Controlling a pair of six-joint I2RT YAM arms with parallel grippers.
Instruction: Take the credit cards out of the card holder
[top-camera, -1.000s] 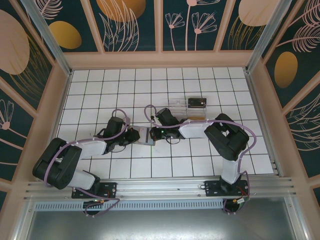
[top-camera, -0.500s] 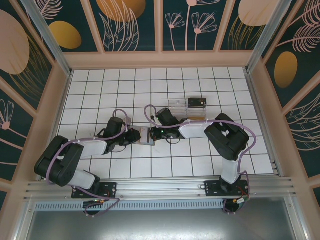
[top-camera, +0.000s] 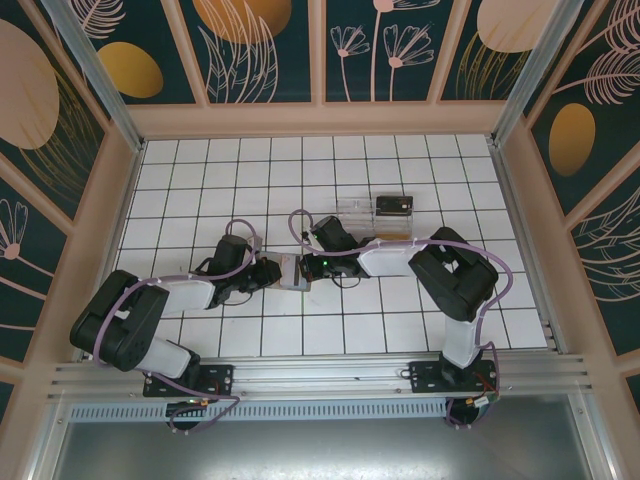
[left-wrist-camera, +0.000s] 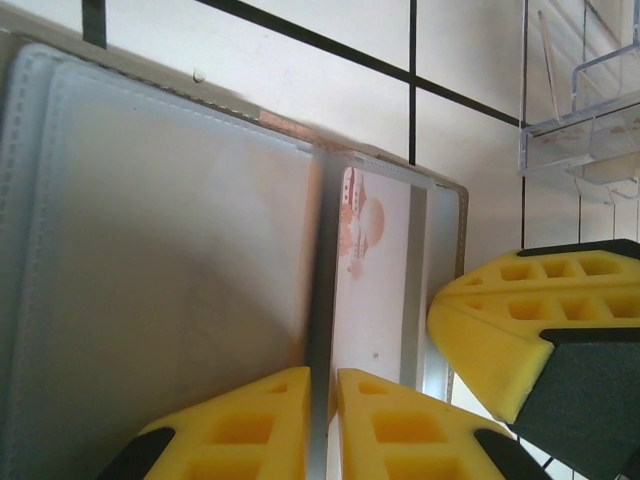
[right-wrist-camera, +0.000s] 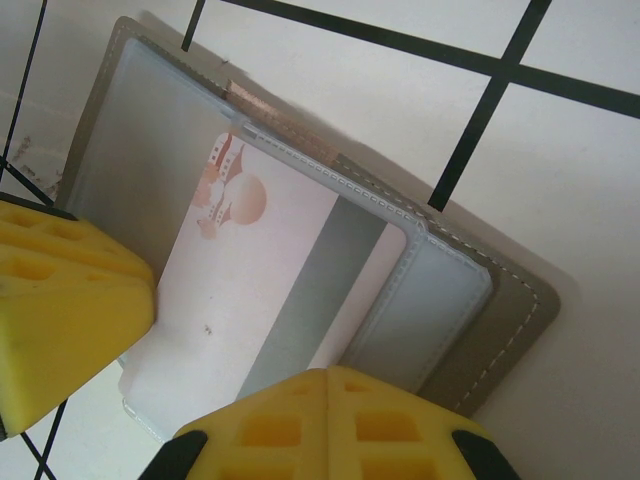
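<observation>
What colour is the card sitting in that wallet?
The card is white with a grey stripe and reddish-brown drawing, clearest in the right wrist view.

The holder (right-wrist-camera: 500, 340) is matt grey leather-like stuff with stitched edges, its inner pockets smoother and faintly sheeny. The card (right-wrist-camera: 240, 290) is smooth, pale and lightly glossy; the tray (left-wrist-camera: 585, 110) is clear glossy plastic, the fingers (left-wrist-camera: 400, 430) matt yellow plastic, the table (right-wrist-camera: 560, 180) smooth white.
</observation>
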